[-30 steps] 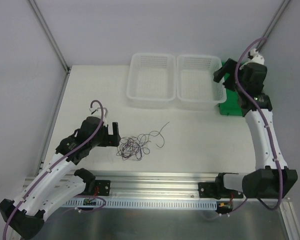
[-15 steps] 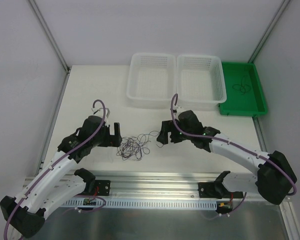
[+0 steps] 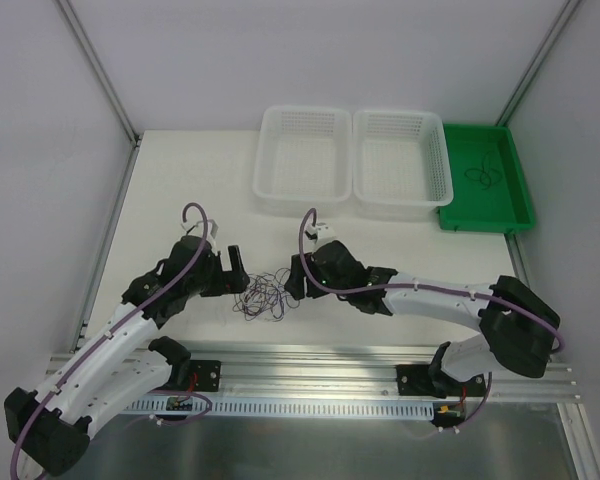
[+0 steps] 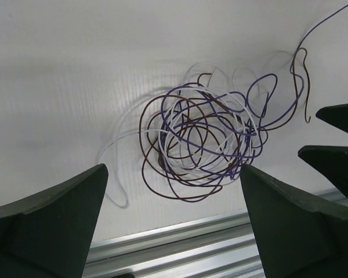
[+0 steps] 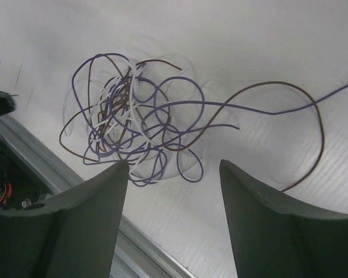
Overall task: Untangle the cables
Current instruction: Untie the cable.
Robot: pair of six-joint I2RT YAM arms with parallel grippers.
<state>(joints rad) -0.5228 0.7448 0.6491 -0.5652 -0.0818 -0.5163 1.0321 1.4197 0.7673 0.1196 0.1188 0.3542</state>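
The cables lie as one small knotted bundle of thin purple, brown and white wires near the table's front edge. The left wrist view shows the bundle just beyond my left gripper, which is wide open and holds nothing. In the top view the left gripper stands just left of the bundle. My right gripper stands just right of it. Its jaws are open and empty, with the bundle beyond the left fingertip. A loose purple and brown strand trails off to the right.
Two white mesh baskets stand at the back. A green tray at the back right holds one thin dark wire. An aluminium rail runs along the near edge, close in front of the bundle.
The right arm has swung from the green tray at the back right down to the bundle's right side, and its jaws have narrowed somewhat. The left arm has barely moved.
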